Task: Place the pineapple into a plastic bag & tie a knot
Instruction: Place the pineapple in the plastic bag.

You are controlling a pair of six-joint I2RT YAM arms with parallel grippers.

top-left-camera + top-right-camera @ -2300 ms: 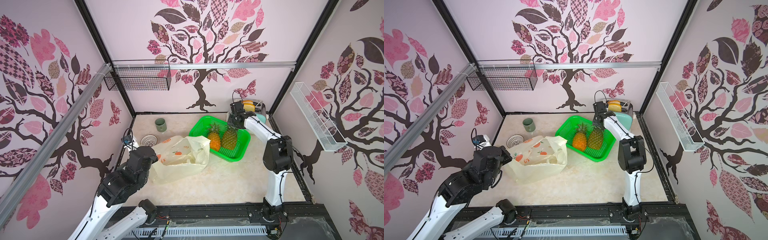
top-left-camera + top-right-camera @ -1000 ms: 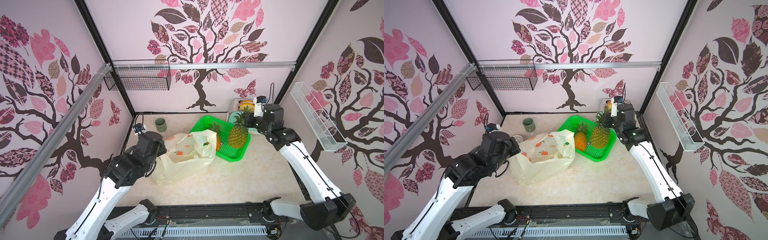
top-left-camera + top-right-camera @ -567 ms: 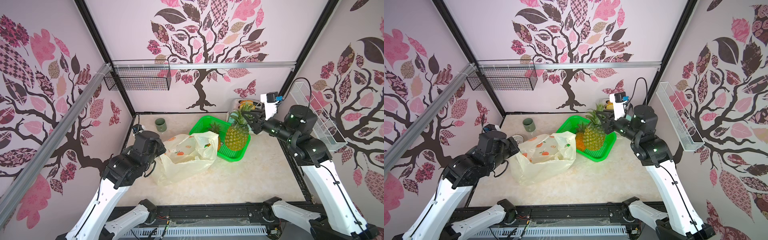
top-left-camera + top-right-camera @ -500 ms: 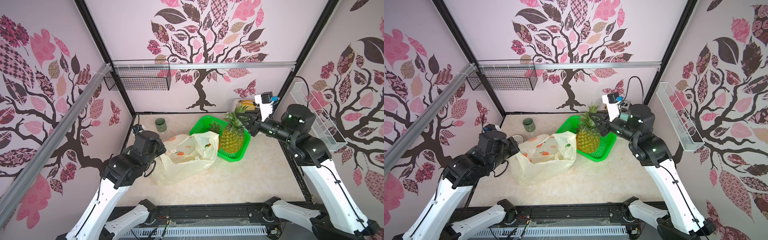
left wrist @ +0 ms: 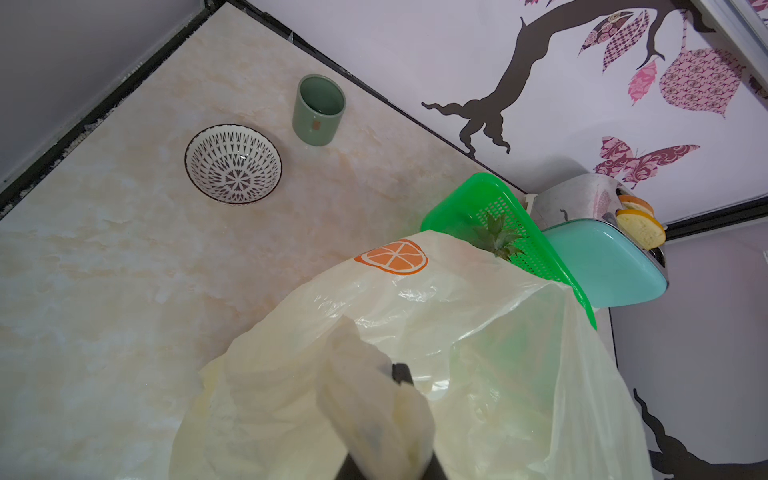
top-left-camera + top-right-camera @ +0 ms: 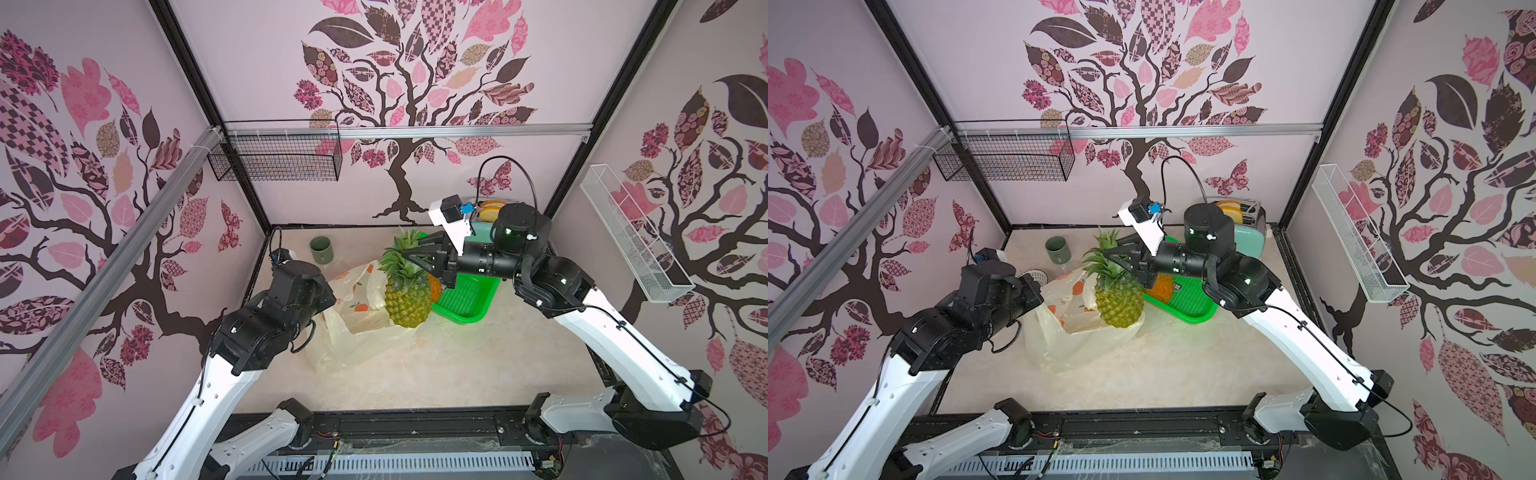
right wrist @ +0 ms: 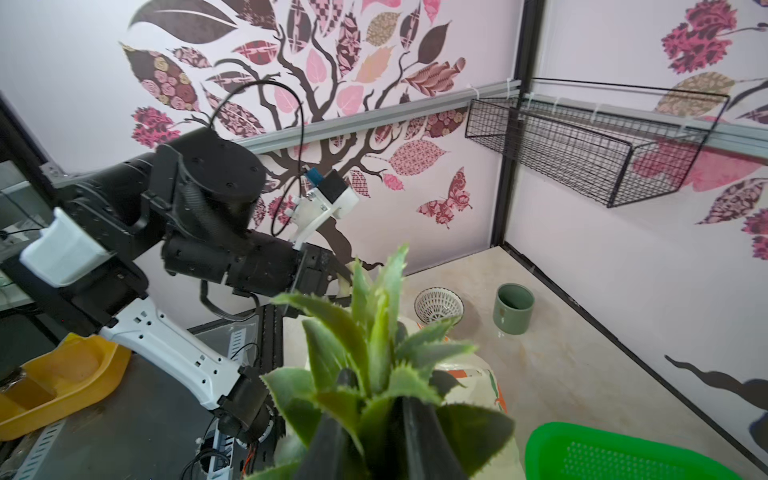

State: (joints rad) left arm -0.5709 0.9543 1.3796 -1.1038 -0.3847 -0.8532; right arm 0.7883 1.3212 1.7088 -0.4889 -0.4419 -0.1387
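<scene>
At left, the left gripper [image 5: 386, 399] is clenching the rim of a large, translucent pale-yellow plastic bag [image 6: 361, 332] with orange-fruit prints, its mouth gaping open. A yellow-green pineapple [image 6: 407, 297] is hanging upright at that mouth, with the right gripper [image 6: 415, 257] pinching its leafy crown. A green perforated plastic basket [image 6: 469, 297] is sitting just to the right.

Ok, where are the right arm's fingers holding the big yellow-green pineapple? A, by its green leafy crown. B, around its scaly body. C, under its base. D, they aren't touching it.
A: in the right wrist view the right fingers are closed on the green leafy crown, and in a top view the scaly body of the large yellow-green pineapple hangs below them.
</scene>
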